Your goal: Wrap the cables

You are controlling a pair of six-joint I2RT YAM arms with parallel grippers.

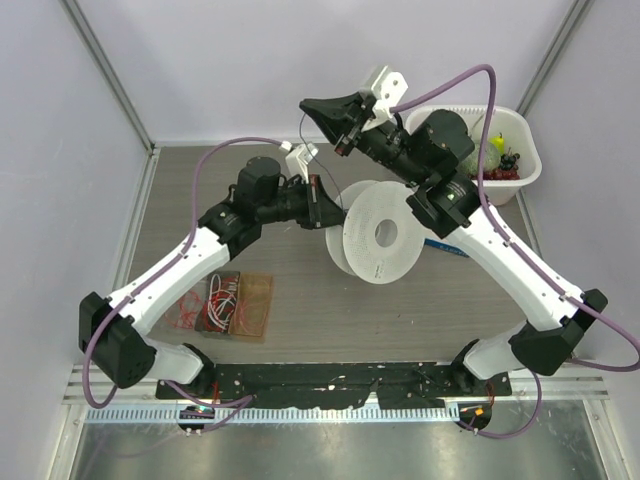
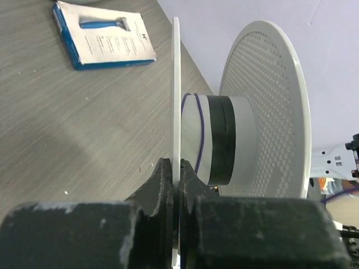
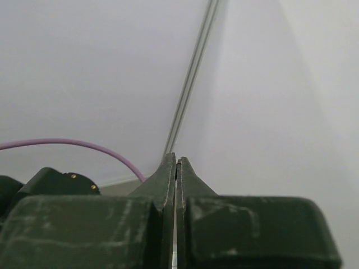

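**Left end effector** (image 2: pixel 178 168): closed down to a narrow slit. Its fingers clamp the rim of the near flange of the spool (image 1: pixel 385 237).

**Right end effector** (image 3: pixel 176 162): fingers pressed together with no gap visible. It is raised above the desk behind the spool and points toward the back wall. In the top view a fine dark line hangs from its tip. That strand is pinched between the fingers.

**Spool:** white, with perforated flanges. It is held above the desk between the two arms.

**Wire** (image 2: pixel 221 140): wound as a dark band round the hub, midway between the flanges. A thin bluish strand loops the hub just beside the band, on the side of the gripped flange.

**Containers:** a white bin (image 1: pixel 528 160) sits at the far right corner of the desk, partly hidden by the right arm. It holds a yellow-green object (image 1: pixel 496 150) and small red and dark pieces (image 1: pixel 506 171), which are too small to identify.

**Desk** (image 1: pixel 300 300): grey wood grain.
- A razor card (image 2: pixel 104 33) with a blue edge lies flat to the right of the spool.
- A clear packet (image 1: pixel 213 300) of red and white bits lies near the left arm base, on a brown board (image 1: pixel 258 305).

**Room:** pale walls with metal corner posts. A metal sheet (image 1: pixel 320 450) runs along the near edge.
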